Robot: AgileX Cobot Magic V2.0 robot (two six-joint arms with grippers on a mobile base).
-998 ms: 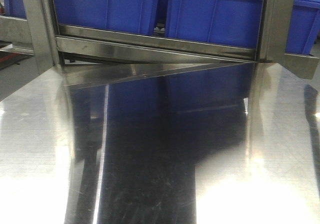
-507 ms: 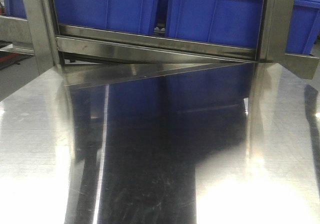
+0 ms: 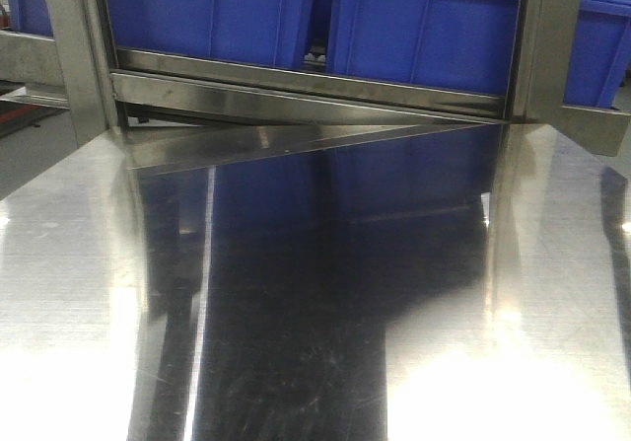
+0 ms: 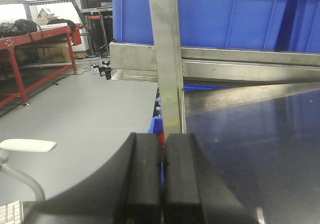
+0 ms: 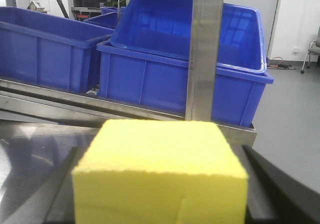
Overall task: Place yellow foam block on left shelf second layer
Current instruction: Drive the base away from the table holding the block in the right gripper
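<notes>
The yellow foam block [image 5: 160, 174] fills the lower part of the right wrist view, held between my right gripper's [image 5: 160, 184] dark fingers [image 5: 272, 184], which press on both of its sides. It faces a steel upright [image 5: 205, 48] and blue bins on a shelf rail. My left gripper [image 4: 162, 174] is shut and empty, its two black pads together, pointing at another steel upright [image 4: 167, 58] at the table's left edge. Neither gripper nor the block shows in the front view.
Blue plastic bins [image 3: 296, 12] sit on a steel shelf rail [image 3: 306, 91] behind the shiny steel tabletop [image 3: 315, 293]. Steel posts [image 3: 74, 46] stand left and right [image 3: 547, 41]. A red frame table [image 4: 35, 48] and grey floor lie left of the shelf.
</notes>
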